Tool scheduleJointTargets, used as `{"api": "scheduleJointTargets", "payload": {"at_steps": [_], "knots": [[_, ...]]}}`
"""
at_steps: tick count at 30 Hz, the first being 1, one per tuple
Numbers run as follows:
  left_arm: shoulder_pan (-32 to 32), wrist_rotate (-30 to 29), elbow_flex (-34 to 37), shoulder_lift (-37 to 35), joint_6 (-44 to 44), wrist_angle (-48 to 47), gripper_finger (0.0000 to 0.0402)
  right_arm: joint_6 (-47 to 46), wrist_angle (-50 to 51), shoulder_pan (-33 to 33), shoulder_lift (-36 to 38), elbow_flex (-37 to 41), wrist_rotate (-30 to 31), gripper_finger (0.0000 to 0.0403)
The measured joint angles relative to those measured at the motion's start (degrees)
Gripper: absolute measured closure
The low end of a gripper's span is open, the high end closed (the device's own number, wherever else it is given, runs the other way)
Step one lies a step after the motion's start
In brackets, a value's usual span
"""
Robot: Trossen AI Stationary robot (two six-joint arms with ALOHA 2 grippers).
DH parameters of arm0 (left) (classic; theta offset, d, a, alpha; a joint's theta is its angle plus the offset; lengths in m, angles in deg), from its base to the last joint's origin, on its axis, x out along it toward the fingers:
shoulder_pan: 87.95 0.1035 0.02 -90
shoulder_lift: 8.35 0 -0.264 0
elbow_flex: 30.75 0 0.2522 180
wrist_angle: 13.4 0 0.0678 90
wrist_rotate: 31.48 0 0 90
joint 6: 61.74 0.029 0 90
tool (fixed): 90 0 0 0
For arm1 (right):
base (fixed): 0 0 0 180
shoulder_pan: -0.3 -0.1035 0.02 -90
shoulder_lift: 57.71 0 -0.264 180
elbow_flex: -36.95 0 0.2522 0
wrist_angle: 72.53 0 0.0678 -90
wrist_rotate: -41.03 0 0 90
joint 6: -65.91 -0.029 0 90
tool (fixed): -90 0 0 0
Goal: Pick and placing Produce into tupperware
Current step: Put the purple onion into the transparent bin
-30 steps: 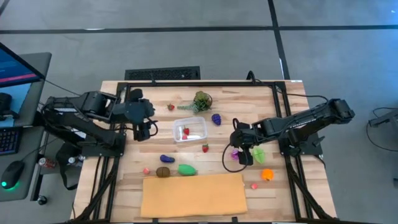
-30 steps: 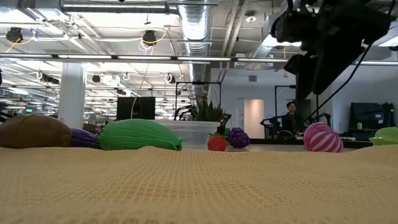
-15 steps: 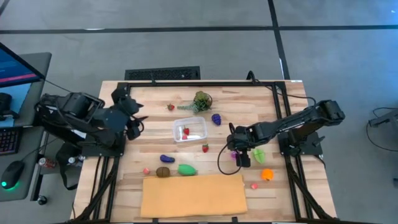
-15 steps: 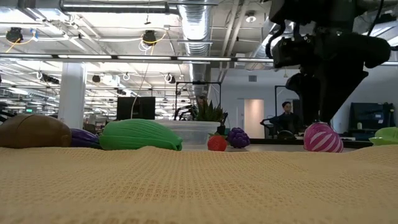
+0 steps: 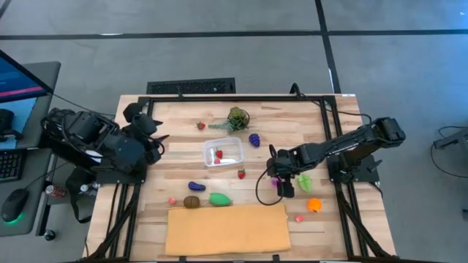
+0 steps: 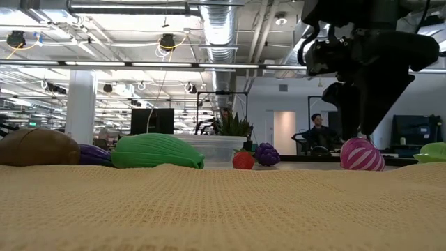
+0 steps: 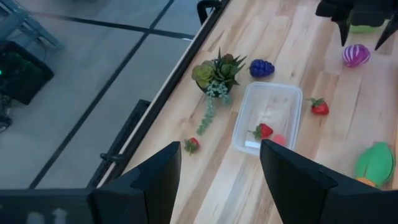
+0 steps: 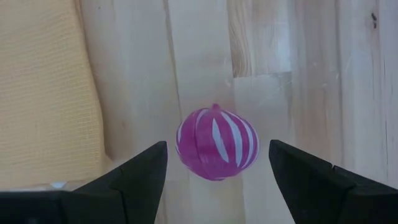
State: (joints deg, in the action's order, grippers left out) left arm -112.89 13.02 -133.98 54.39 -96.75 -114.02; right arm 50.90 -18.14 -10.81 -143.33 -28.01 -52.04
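Note:
The clear tupperware (image 5: 223, 152) stands mid-table with a red strawberry (image 7: 262, 130) and a small pink piece inside. Produce lies around it on the wood: a pink white-striped ball (image 8: 216, 144), purple grapes (image 5: 254, 139), strawberries (image 5: 241, 174), and blue, brown and green pieces (image 5: 219, 198). My right gripper (image 8: 217, 169) points down over the striped ball (image 6: 362, 154). It is open, with a finger on each side of the ball and a gap to both. My left gripper (image 5: 153, 141) is raised at the table's left edge, open and holding nothing.
A tan woven mat (image 5: 227, 228) covers the near middle of the table. A leafy green plant (image 5: 236, 118) stands behind the tub. A green piece (image 5: 303, 181), an orange one (image 5: 314, 205) and a pink one (image 5: 300, 218) lie close to my right gripper.
My left gripper has drawn back from beside the tub toward the table's left edge, turning as it went. My right gripper has sunk over the striped ball and then kept still. Neither gripper's opening has changed.

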Motion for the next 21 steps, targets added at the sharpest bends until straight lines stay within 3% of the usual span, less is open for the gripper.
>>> {"api": "scheduleJointTargets", "payload": {"at_steps": [6, 16, 21], "knots": [[-1.77, -2.03, 0.00, 0.00, -2.25, -1.62, 0.0190, -1.16, 0.00, 0.00, 0.00, 0.00, -0.15, 0.0121], [-3.24, -3.89, 0.00, 0.02, -4.21, -2.54, 0.0190, -1.65, -0.03, 0.00, 0.00, 0.00, -0.04, 0.0056], [-3.37, -4.44, 0.00, 0.02, -4.84, -2.52, 0.0190, -1.65, -0.54, 0.00, 0.00, 0.00, 1.60, 0.0047]]}}
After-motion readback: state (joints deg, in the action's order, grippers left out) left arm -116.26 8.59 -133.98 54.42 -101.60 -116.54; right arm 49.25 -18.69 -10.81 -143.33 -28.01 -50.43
